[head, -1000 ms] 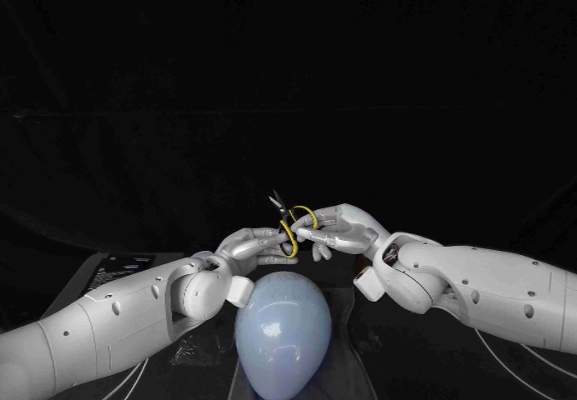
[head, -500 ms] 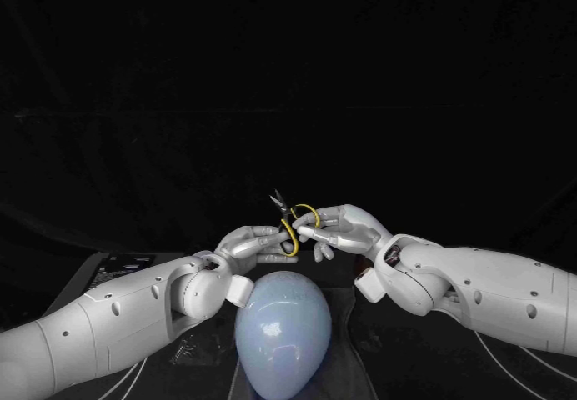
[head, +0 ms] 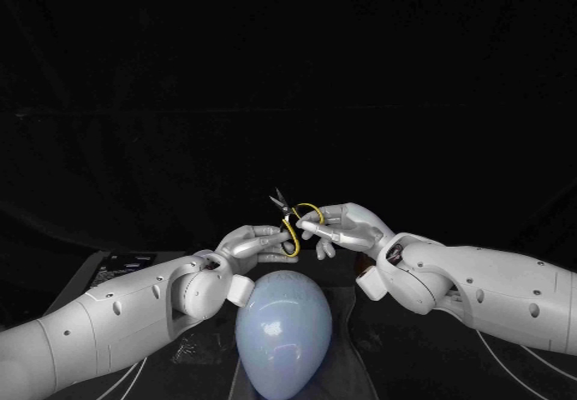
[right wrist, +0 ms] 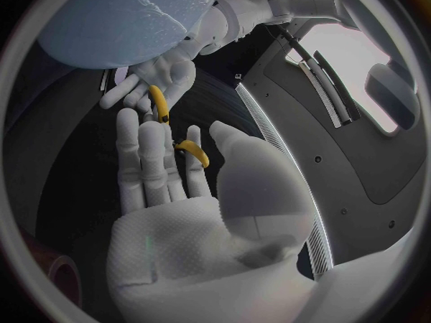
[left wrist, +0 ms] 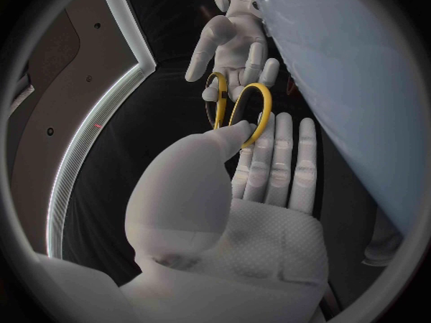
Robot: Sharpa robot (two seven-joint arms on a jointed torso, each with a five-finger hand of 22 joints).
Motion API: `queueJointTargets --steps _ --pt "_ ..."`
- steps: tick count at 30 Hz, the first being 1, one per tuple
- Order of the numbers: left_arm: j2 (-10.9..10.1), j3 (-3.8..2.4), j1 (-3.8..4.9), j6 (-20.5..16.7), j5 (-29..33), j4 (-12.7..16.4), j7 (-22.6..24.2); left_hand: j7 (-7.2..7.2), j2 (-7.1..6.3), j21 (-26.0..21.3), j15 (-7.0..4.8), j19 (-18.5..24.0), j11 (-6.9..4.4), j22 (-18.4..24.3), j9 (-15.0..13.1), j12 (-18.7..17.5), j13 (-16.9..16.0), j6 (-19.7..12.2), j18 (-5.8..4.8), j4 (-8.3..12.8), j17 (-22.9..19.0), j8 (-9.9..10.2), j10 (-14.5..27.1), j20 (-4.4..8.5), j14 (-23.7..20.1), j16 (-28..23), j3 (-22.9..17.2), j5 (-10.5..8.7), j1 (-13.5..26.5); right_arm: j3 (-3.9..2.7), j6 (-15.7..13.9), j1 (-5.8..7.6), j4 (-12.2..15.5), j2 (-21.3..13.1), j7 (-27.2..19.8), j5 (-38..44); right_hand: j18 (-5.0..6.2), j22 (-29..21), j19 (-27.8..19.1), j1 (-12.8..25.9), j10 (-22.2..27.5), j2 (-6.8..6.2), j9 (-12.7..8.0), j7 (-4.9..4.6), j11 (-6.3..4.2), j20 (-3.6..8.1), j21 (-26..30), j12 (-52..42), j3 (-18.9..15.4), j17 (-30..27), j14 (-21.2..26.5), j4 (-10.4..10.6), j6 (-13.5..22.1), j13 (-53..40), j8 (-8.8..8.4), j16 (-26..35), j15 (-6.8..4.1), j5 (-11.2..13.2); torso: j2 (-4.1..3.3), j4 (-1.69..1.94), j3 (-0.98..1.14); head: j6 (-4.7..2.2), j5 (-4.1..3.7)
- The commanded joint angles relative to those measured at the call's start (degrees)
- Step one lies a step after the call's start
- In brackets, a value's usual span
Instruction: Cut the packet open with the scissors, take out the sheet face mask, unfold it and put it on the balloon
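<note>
Progress looks early: nothing here suggests a cut has been made, and no sheet mask is out. The scissors (head: pixel 288 225) are raised off the counter (head: pixel 397 350), held between both hands just above the far end of the pale blue balloon (head: pixel 283 321), which lies bare with no mask on it. A dark flat thing with pale print (head: pixel 127 265) sits behind the left forearm; it may be the packet, but I cannot tell. By this showing, cutting, pulling out the mask, unfolding it and laying it on the balloon are all left to do.

The left hand (head: pixel 253 244) reaches in from below, its fingers and thumb closed on the lower yellow handle loop; in the left wrist view the thumb tip presses that loop (left wrist: pixel 243 111) against the straightened fingers. The right hand (head: pixel 343 227) comes in from the other side, slightly higher, its fingers hooked on the upper loop, and in the right wrist view a yellow piece of handle (right wrist: pixel 193 151) sits between its thumb and fingers. The blades point up and away from the robot. My guess is that the hands are settling the scissors into a working grip for the right hand.
</note>
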State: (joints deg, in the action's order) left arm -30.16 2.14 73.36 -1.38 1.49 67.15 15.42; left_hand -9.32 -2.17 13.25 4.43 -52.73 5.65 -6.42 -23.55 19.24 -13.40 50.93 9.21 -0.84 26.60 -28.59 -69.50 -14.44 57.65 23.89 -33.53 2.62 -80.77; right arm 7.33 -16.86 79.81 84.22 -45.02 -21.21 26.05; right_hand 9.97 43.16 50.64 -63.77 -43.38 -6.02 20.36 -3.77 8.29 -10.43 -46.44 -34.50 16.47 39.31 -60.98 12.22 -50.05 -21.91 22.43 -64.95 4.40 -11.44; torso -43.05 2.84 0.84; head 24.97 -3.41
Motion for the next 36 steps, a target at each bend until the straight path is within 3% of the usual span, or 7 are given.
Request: queueJointTargets --steps 1,10,16,20,30,36 --pt "-0.36 -0.37 0.41 0.37 0.55 -0.05 2.97 0.16 0.57 0.21 -0.35 -0.02 -0.41 -0.08 -0.97 0.22 -0.08 0.0 1.15 0.19 0.08 -0.21 -0.06 0.38 -0.14 0.35 -0.32 0.19 0.02 0.34 -2.43 -0.56 -1.49 -0.47 5.42 4.49 0.39 0.14 -0.64 0.39 0.88 0.18 0.24 -7.9 -0.02 -0.07 0.43 -0.55 -0.74 -0.27 0.24 0.28 6.45 0.2 0.92 -0.98 -0.02 0.39 -0.04 0.0 0.0 0.06 0.13" --pt "-0.14 -0.37 0.41 0.3 0.54 0.11 2.88 0.17 0.6 0.24 -0.35 0.0 -0.42 -0.1 -1.01 0.28 -0.12 -0.01 1.14 0.22 0.09 -0.24 -0.03 0.38 -0.15 0.4 -0.32 0.19 0.05 0.38 -2.61 -1.7 -2.1 0.5 7.55 13.32 0.37 0.69 -0.85 1.7 2.99 1.13 1.01 -7.96 0.13 -0.19 0.43 -2.42 -3.18 -1.85 1.31 3.49 7.23 1.1 4.35 -2.98 0.14 -1.97 -0.05 0.04 -0.01 0.31 0.16" --pt "0.04 -0.38 0.41 0.36 0.54 0.14 2.86 0.17 0.6 0.24 -0.35 0.0 -0.42 -0.1 -1.01 0.28 -0.12 -0.01 1.14 0.22 0.09 -0.24 -0.03 0.38 -0.15 0.4 -0.32 0.19 0.05 0.46 -2.71 -2.48 -2.65 1.07 8.22 16.33 0.36 0.9 -1.0 1.78 4.35 1.52 1.15 -8.1 0.34 -0.33 0.46 -2.55 -3.93 -2.53 1.81 4.14 7.79 1.77 5.46 -3.52 0.34 -2.63 0.0 0.06 -0.03 0.48 0.2" --pt "0.15 -0.38 0.41 0.38 0.5 0.21 2.82 0.18 0.6 0.28 -0.37 0.03 -0.44 -0.12 -1.05 0.36 -0.17 -0.03 1.14 0.3 0.11 -0.27 0.01 0.4 -0.18 0.45 -0.32 0.19 0.05 0.52 -2.6 -3.0 -3.17 1.59 8.28 17.29 0.32 1.16 -1.41 1.26 7.19 2.02 1.24 -8.3 0.78 -0.68 0.62 -1.32 -4.82 -3.55 2.76 4.13 8.48 3.81 7.12 -4.29 0.74 -2.43 0.02 0.03 0.0 0.53 0.29" --pt "0.17 -0.38 0.41 0.4 0.12 0.54 2.71 0.18 0.6 0.31 -0.38 0.04 -0.44 -0.13 -1.07 0.39 -0.19 -0.04 1.14 0.33 0.11 -0.29 0.03 0.4 -0.19 0.48 -0.32 0.19 0.06 0.59 -3.17 -3.65 -3.9 2.58 7.29 16.57 0.33 1.66 -1.65 -1.08 11.54 2.86 -0.22 -8.69 1.59 -1.3 0.59 0.66 -5.23 -5.0 3.55 3.8 10.35 7.44 6.46 -5.84 1.43 -1.33 -0.06 0.06 0.0 0.51 0.33" --pt "-0.03 -0.38 0.41 0.12 0.03 0.54 2.57 0.18 0.6 0.31 -0.38 0.04 -0.44 -0.13 -1.07 0.39 -0.19 -0.04 1.14 0.33 0.11 -0.29 0.03 0.4 -0.19 0.48 -0.32 0.19 0.06 0.59 -5.39 -3.73 -3.35 2.15 3.58 11.7 0.42 2.0 -1.81 -4.88 11.88 2.45 -1.4 -8.76 1.73 -1.56 0.57 0.18 -4.76 -6.21 4.04 1.91 9.95 9.2 5.79 -6.77 1.6 -0.99 -0.06 0.01 0.03 0.51 0.36"
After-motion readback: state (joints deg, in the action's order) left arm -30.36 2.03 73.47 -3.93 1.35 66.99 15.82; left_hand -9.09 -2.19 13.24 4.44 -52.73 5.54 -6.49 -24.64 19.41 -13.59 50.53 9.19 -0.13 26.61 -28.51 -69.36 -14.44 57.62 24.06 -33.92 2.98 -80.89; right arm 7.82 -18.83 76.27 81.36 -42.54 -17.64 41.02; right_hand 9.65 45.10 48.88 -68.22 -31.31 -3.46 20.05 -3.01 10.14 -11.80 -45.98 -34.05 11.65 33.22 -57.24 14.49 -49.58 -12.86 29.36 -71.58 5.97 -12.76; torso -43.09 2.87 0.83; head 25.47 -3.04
